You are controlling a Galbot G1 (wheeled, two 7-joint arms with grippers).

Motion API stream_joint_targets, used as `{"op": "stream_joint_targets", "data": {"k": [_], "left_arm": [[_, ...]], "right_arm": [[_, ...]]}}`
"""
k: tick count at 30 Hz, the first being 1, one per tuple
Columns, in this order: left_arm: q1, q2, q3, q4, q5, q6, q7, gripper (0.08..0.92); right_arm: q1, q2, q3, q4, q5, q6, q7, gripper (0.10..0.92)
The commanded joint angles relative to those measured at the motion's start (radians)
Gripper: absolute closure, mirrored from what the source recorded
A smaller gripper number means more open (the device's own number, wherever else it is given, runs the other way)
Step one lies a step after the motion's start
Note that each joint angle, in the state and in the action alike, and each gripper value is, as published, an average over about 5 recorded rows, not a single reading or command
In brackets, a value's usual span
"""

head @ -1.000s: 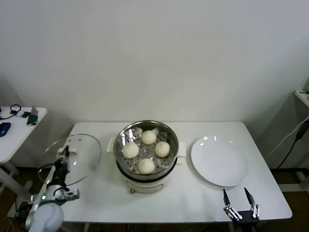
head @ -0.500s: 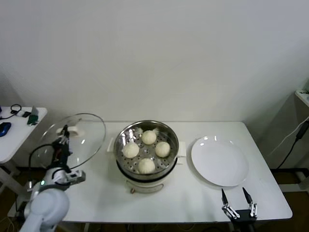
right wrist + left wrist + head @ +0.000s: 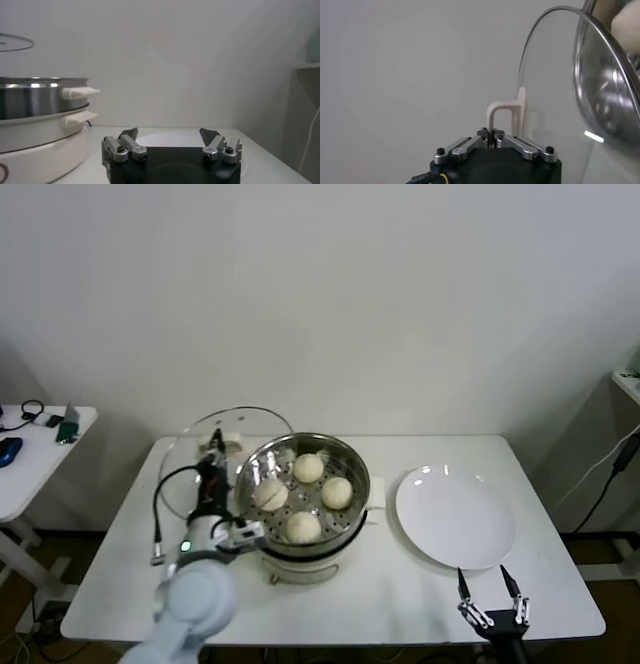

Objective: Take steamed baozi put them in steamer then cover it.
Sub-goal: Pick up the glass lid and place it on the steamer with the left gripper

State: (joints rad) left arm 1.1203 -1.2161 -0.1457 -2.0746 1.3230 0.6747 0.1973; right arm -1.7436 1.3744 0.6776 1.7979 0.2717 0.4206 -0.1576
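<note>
**Lid in the air, beside the basket**

My left pincer is clamped tight on the cream-white oblong handle of the round clear glass lid, held nearly level just left of the shiny round steel steamer basket. Four smooth cream-white dough buns sit inside it. My right pincer waits spread wide near the table's front edge, by the flat white round plate.

Lowered here, the metal rim could strike the basket wall and twist the handle in my grip (narrow hold). My arm hides the lid's lower edge.

My own left arm is hiding part of the lid, and the steamer is running off the right wrist view's edge.
</note>
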Motion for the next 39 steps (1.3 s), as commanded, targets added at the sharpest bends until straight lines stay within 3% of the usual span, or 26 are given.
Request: {"op": "stream_joint_targets", "data": {"k": [1, 6, 13, 39], "left_arm": [[-0.114, -0.222, 0.232, 0.094, 0.257, 0.066, 0.083, 0.859], [-0.097, -0.3, 0.253, 0.156, 0.31, 0.058, 0.081, 0.859], [-0.052, -0.345, 0.244, 0.209, 0.362, 0.033, 0.049, 0.859], [-0.015, -0.347, 0.203, 0.274, 0.406, 0.009, 0.015, 0.859]], "right_arm": [[0.027, -0.005, -0.003, -0.039, 0.0, 0.01, 0.003, 0.203], [0.037, -0.001, -0.006, -0.051, -0.001, 0.014, 0.002, 0.203], [0.037, -0.002, -0.004, -0.063, 0.008, 0.029, 0.003, 0.203], [0.019, -0.013, -0.002, -0.087, 0.04, 0.069, 0.009, 0.203]]}}
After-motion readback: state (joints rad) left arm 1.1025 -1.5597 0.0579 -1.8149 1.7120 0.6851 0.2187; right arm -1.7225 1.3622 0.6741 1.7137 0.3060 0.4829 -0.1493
